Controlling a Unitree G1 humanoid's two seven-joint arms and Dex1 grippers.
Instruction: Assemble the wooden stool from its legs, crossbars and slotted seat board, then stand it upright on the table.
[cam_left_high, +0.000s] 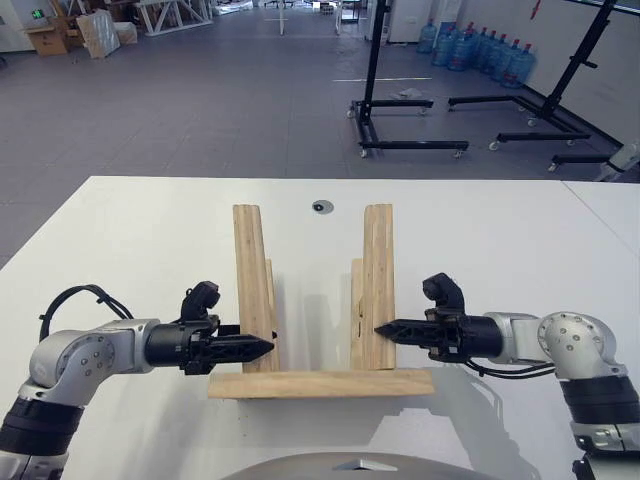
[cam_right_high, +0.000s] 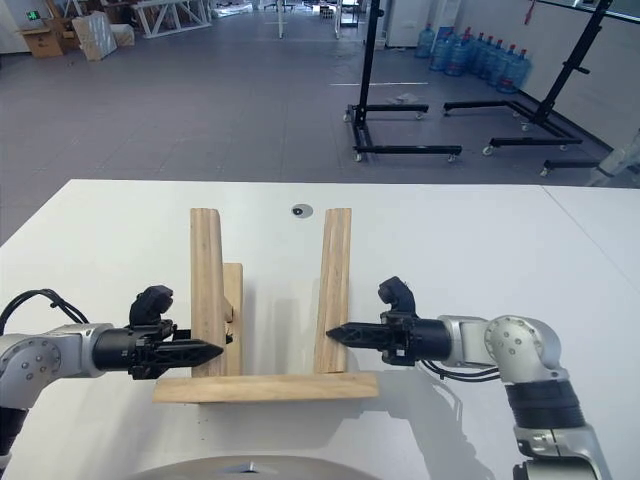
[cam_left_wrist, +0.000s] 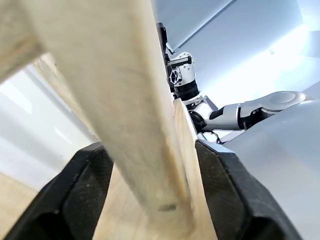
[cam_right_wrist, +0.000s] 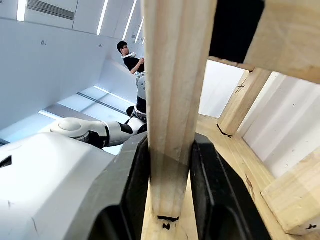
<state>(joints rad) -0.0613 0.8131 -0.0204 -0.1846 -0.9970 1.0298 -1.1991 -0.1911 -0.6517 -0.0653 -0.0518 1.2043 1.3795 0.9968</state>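
Left gripper (cam_left_high: 266, 347) pinches the left leg (cam_left_high: 250, 270); right gripper (cam_left_high: 380, 330) pinches the right leg (cam_left_high: 379, 265).

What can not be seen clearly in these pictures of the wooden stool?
- Slots of the pale wooden seat board: the head views meet it edge-on.
- Crossbars: in the head views, mostly behind the left wooden leg and right wooden leg.
- Surface of the left wooden leg: blurred in the left wrist view, too near the lens.
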